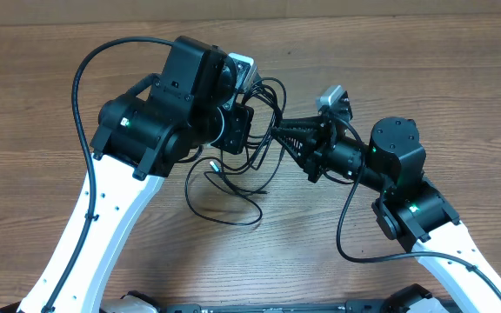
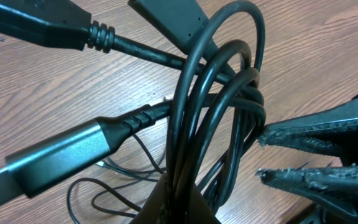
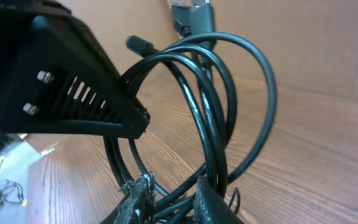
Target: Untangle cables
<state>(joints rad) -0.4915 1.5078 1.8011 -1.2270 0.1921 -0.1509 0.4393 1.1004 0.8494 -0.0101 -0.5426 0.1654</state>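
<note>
Overhead: brown wood-grain table (image 1: 459, 87) carries both arms, with their wrists meeting mid-table. The thin black cables (image 1: 233, 196) lie between them. The bundle is raised at the wrists and slack loops trail on the wood below.

Left wrist view: left gripper (image 2: 173, 202) is pressed together on the bunched loops at its base. A long grey plug (image 2: 51, 162) and a black plug (image 2: 36, 25) stick out left of the bundle.

Right wrist view: right gripper (image 3: 169, 196) fingers stand narrowly apart with strands just beyond the tips. They do not bite.

Robotics lab bench: left arm (image 1: 94, 222) and right arm (image 1: 446, 256) at a wood-grain table (image 1: 459, 78), plain brown board (image 3: 303, 43) alongside.
</note>
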